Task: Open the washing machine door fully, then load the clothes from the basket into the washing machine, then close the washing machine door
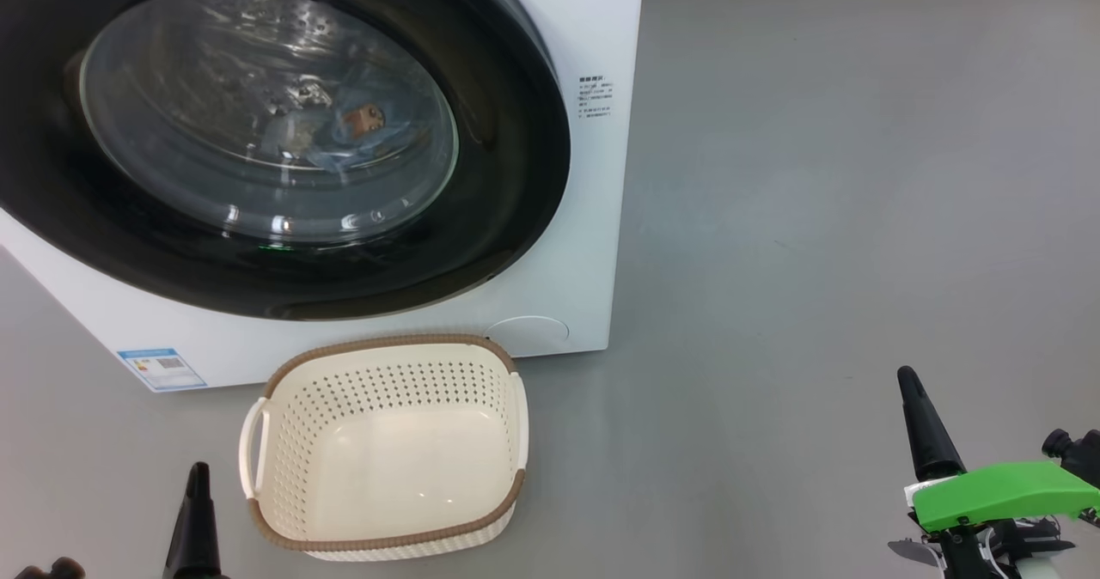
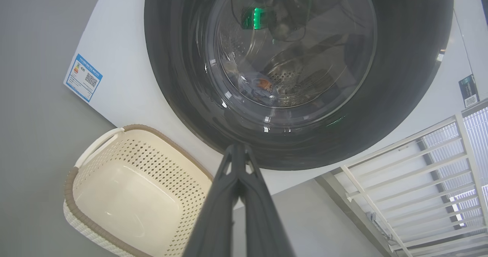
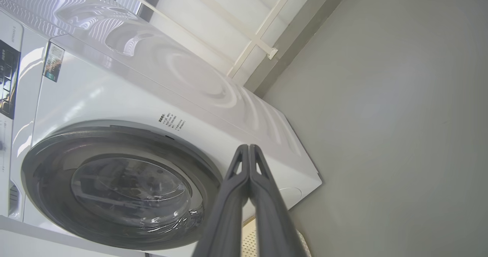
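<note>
Looking down on the washing machine door (image 1: 266, 124), sitting closed against the front of the white washing machine (image 1: 593, 244), its glossy black ring framing the bulging glass window. Seeing the clothes (image 1: 348, 128) through that glass, lying inside the drum: light blue fabric with one orange-brown figure showing. Finding the basket (image 1: 387, 344) standing upright on the grey floor (image 1: 816, 218) just in front of the machine and below the door, its far rim close to the machine's base, its smooth cream bottom showing bare. Noting a blue label sticker (image 1: 161, 368) on the machine's lower front, up and to the left of the basket.

Holding the left gripper (image 1: 198, 469) at the lower left, near the basket's left handle but apart from it. Seeing its dark fingers (image 2: 225, 196) in the left wrist view pressed together at the tips, pinching nothing, pointing toward the door's lower edge.

Holding the right gripper (image 1: 907, 377) at the lower right, well apart from the basket, a green cover (image 1: 1001, 493) sitting behind it. Seeing its fingers (image 3: 228, 199) in the right wrist view likewise pressed together, gripping nothing, pointing toward the machine's front corner.
</note>
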